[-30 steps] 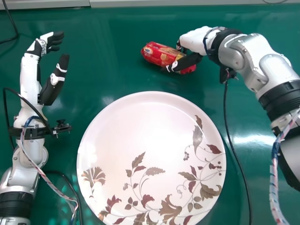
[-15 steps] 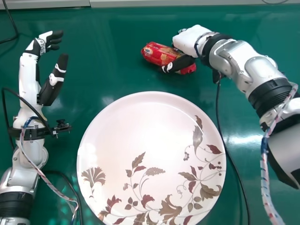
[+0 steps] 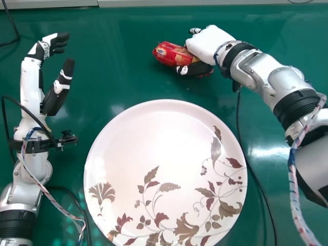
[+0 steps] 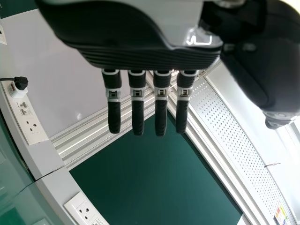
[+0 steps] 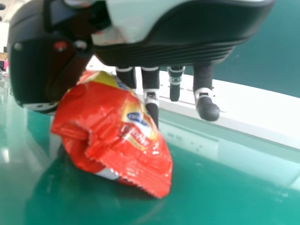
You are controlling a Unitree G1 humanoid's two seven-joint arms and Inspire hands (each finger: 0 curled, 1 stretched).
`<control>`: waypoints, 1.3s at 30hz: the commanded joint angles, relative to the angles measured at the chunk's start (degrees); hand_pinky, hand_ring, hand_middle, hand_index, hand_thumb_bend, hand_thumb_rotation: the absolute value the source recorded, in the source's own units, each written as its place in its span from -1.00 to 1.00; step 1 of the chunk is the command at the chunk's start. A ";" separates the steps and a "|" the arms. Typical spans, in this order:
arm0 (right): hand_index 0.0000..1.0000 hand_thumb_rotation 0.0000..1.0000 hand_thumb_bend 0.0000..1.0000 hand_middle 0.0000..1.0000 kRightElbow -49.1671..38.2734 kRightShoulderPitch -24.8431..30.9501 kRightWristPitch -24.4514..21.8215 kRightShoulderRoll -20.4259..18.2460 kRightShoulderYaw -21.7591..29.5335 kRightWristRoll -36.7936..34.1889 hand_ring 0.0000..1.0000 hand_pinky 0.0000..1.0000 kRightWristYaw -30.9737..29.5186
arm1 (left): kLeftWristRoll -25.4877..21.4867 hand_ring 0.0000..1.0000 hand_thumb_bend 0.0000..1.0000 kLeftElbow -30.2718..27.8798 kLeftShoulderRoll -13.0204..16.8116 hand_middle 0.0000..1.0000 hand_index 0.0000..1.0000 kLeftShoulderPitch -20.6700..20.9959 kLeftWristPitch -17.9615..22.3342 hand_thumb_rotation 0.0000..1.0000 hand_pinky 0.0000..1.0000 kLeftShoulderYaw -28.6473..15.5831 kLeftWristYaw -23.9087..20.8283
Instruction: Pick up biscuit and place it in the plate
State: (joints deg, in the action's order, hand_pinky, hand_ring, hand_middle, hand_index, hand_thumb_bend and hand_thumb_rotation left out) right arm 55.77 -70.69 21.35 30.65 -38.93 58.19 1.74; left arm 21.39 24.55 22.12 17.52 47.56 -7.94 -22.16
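The right hand (image 3: 206, 46) grips the red biscuit packet (image 3: 170, 53) between thumb and fingers, beyond the floral plate (image 3: 133, 138); left of the plate, the left hand (image 3: 61, 84) is open.

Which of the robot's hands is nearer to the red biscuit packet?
The right hand: it is at the right end of the packet, its thumb across the near side. The left hand is well off to the left.
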 commanded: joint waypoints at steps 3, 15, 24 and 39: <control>-0.05 -1.00 0.06 -0.06 -4.30 1.13 -0.17 1.74 1.24 -0.95 -0.73 -0.83 -1.17 | 0.15 0.53 0.79 2.93 -2.12 0.57 0.55 -3.08 0.52 -0.15 0.42 1.12 -0.75; -0.03 -1.00 0.03 -0.22 -34.34 9.54 -3.89 9.94 13.08 -7.68 -0.74 -0.82 -14.40 | -0.12 0.53 0.77 3.11 -1.42 0.56 0.55 -3.47 0.12 -0.18 0.43 1.31 -0.07; -0.04 -1.00 0.04 -0.06 -57.14 19.37 -5.97 15.13 23.25 -14.14 -0.71 -0.82 -25.92 | -0.12 0.52 0.79 3.61 -1.08 0.56 0.55 -3.07 -0.51 -0.15 0.40 1.58 0.39; 0.00 -1.00 0.03 -0.09 -83.80 45.08 -7.48 15.00 36.05 -25.69 -0.20 -0.73 -32.64 | -1.82 0.52 0.81 4.66 -0.92 0.55 0.55 -2.26 -0.54 -0.18 0.37 1.48 2.51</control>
State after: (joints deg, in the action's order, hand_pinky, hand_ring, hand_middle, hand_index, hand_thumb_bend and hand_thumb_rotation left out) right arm -25.86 -28.21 12.87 46.17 -4.47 34.00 -32.42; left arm 20.06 26.22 22.97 18.15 47.10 -7.43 -19.77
